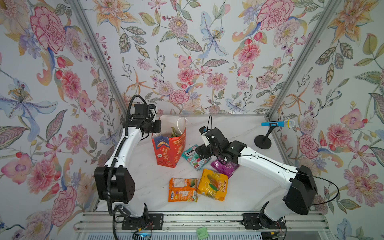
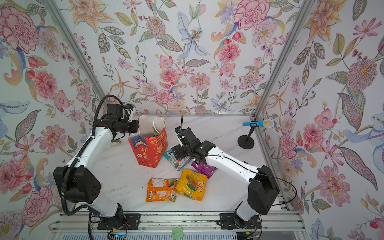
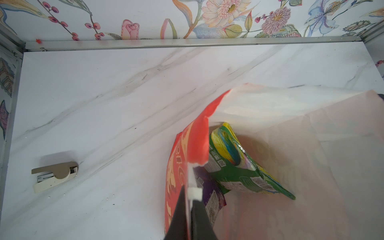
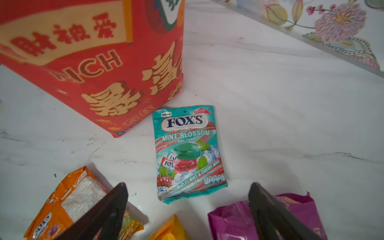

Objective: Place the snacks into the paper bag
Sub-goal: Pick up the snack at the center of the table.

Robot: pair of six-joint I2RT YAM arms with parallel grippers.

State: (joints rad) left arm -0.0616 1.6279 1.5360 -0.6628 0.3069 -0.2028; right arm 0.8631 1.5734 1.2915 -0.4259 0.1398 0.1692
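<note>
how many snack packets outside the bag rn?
4. Teal packet beside the paper bag; purple packet partly under the right arm; yellow packet and orange packet side by side nearer the robot. The arm could hide another.

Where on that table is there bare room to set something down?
Bare marble table lies at the back, between the red paper bag and the blue microphone on its black stand. Another strip separates the orange packet and yellow packet from the front rail. Crowded: beside the bag, around the teal packet and purple packet.
</note>
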